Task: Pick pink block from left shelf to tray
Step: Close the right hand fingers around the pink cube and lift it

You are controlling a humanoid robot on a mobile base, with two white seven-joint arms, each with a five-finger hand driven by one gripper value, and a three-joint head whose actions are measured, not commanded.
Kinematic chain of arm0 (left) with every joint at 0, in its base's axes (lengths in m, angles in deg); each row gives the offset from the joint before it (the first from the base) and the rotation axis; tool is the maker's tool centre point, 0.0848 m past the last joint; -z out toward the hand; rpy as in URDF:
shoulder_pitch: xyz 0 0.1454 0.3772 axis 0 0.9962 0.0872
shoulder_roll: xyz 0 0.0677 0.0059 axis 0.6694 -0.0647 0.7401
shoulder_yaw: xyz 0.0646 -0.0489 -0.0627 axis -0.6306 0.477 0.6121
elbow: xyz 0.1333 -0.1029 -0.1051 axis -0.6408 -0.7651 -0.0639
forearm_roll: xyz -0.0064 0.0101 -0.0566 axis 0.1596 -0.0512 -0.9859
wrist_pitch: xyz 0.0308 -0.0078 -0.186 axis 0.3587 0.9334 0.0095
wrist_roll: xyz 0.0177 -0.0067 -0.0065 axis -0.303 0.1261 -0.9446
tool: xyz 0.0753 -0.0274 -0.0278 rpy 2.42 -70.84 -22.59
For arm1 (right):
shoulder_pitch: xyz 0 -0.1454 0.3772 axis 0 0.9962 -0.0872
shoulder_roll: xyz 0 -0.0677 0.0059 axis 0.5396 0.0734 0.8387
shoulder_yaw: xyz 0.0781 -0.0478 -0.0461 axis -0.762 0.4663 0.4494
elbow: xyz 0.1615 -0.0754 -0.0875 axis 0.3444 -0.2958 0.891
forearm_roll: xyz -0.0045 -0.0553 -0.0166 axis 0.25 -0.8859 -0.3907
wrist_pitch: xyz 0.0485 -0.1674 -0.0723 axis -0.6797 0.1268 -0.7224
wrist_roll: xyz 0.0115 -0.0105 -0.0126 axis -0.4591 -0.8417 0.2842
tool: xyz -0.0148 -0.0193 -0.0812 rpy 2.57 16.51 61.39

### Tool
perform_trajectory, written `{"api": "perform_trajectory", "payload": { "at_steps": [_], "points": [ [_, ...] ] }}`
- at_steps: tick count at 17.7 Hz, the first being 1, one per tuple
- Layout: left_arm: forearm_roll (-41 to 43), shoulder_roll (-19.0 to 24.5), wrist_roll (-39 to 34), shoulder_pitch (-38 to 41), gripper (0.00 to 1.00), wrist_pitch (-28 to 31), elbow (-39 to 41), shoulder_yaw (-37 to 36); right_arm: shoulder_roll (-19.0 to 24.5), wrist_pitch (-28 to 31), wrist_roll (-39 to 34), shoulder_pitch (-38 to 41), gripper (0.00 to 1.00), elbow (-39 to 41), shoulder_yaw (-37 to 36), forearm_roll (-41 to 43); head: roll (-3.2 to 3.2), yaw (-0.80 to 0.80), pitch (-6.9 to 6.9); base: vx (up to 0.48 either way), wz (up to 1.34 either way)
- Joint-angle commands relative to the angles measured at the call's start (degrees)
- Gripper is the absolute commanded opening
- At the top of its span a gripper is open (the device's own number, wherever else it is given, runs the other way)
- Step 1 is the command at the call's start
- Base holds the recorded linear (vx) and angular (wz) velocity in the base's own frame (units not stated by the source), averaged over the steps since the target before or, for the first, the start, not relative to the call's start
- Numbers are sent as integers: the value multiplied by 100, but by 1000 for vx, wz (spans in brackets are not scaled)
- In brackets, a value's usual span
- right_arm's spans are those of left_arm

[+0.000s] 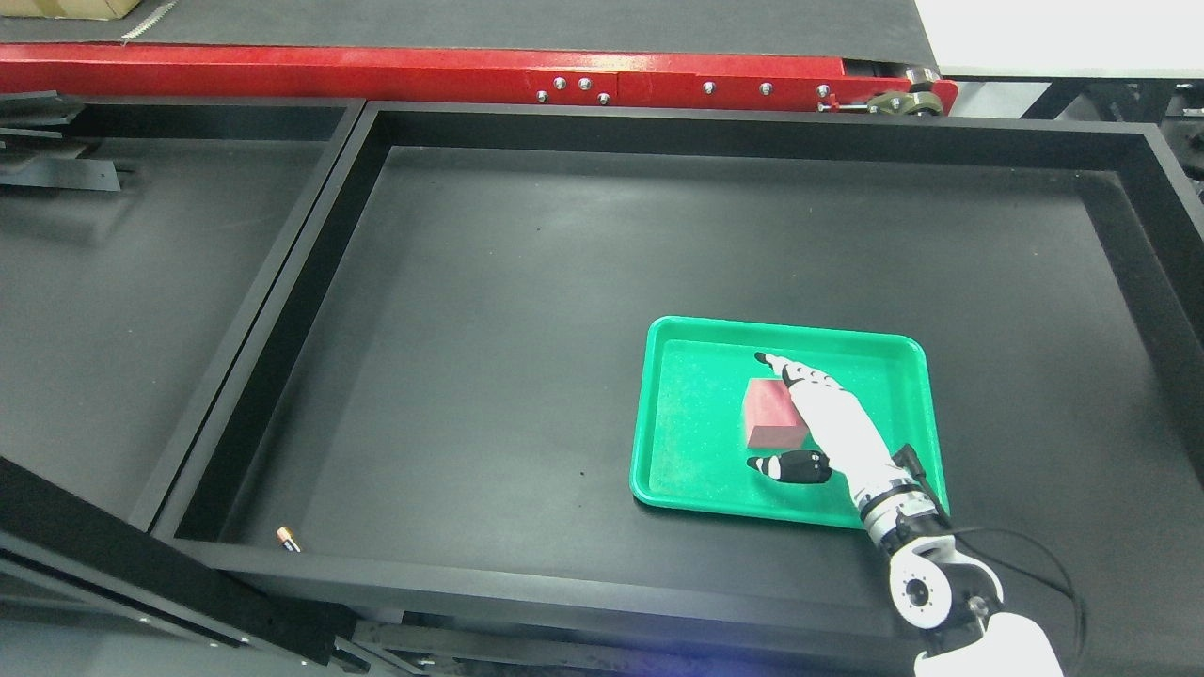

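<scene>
A pink block [771, 414] lies inside the green tray [687, 338] on the black table. My right hand [764, 412] reaches in from the lower right and hovers over the tray. Its fingers [795, 374] are spread above the block's far side and the thumb [785, 466] is just in front of it. The hand is open and holds nothing. The block's right side is hidden behind the hand. The left arm is not in view.
The tray sits in a large black walled bin [752, 127]. A second black bin [169, 235] lies to the left. A small battery-like object [288, 539] lies at the bin's front left corner. A red rail [470, 75] runs along the back.
</scene>
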Motion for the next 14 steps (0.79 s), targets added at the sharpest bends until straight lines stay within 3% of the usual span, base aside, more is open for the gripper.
{"api": "perform_trajectory", "payload": {
  "at_steps": [1,10,14],
  "points": [
    [0,100,1,114,100,0,100,0,-100,25,-4,-5,98,-127,48,1,0,0,0,0,0],
    [0,100,1,114,100,0,100,0,-100,25,66,-5,76,-145,39,19,0,0,0,0,0],
    [0,100,1,114,100,0,100,0,-100,25,84,-5,56,-145,30,19,0,0,0,0,0]
  ]
}}
